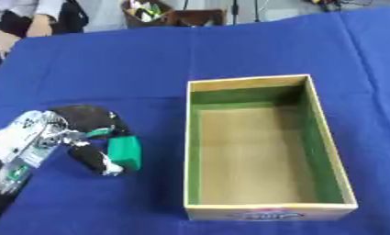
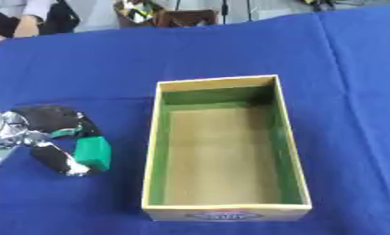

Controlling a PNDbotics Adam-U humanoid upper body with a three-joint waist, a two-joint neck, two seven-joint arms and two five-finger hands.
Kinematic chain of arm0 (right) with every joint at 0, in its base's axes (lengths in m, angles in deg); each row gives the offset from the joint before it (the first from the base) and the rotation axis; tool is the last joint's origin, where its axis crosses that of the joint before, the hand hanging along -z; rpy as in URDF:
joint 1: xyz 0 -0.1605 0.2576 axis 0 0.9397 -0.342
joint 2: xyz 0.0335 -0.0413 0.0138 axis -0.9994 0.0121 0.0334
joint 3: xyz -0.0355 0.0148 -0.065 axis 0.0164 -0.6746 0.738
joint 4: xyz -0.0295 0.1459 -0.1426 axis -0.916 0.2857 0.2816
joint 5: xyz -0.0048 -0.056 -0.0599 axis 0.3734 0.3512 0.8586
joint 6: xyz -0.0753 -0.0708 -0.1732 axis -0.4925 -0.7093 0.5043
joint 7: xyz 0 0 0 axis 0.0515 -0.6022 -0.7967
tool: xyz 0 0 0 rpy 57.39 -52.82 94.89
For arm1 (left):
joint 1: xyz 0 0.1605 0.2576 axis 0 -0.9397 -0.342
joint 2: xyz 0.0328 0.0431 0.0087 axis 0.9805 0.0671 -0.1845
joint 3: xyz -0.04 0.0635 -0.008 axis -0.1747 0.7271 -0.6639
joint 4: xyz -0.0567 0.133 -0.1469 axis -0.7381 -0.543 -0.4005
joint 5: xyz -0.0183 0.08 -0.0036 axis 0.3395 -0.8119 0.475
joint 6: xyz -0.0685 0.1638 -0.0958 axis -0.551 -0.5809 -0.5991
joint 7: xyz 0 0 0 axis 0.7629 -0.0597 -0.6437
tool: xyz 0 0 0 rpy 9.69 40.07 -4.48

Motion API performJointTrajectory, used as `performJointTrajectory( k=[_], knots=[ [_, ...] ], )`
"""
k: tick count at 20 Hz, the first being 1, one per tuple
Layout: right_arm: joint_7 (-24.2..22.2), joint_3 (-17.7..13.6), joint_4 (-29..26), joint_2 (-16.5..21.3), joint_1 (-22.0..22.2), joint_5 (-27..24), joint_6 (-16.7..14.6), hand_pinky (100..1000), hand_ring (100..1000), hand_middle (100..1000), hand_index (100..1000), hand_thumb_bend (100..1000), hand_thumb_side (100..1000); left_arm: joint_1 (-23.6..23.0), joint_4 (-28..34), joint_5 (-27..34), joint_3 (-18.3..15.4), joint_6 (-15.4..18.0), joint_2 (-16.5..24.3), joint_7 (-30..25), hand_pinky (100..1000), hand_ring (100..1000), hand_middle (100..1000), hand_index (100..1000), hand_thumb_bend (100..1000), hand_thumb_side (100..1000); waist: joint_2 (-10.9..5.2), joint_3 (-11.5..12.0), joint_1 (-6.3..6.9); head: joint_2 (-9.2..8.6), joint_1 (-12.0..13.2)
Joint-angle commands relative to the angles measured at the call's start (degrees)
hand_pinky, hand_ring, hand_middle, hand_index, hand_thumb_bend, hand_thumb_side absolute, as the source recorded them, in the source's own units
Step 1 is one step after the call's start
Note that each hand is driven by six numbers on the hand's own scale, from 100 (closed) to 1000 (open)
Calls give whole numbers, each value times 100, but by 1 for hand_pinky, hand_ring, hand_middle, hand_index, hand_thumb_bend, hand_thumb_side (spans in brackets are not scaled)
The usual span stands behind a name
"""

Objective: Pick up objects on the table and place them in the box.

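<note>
Both views are evenly and fairly brightly lit, with soft light from above and no hard-edged shadows. The blue tablecloth (image 1: 254,46) shows faint folds as slightly darker bands. Inside the box (image 2: 226,209) the green walls shade the far end of the floor, and the cardboard bottom is palest in the middle. A weak shadow sits under the left hand (image 1: 89,137) and the green block (image 1: 125,152) — soft and close. The silver arm parts catch pale glare. Everything is soft and slightly smeared — edges blur, and the clutter at the far edge is indistinct.
</note>
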Motion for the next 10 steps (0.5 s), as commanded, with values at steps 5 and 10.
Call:
performJointTrajectory(
  k=[5,10],
  knots=[
    [-9,1,-93,41,-27,-43,-3,735,841,628,774,100,769,36,26,-5,24,-2,54,200,215,475,469,668,100,705,-85,11,-31,-18,22],
    [-11,2,-93,38,-24,-48,-3,735,841,628,774,100,770,71,157,-43,-54,-201,113,474,140,427,422,561,100,574,-102,21,-29,-45,19]
  ],
)
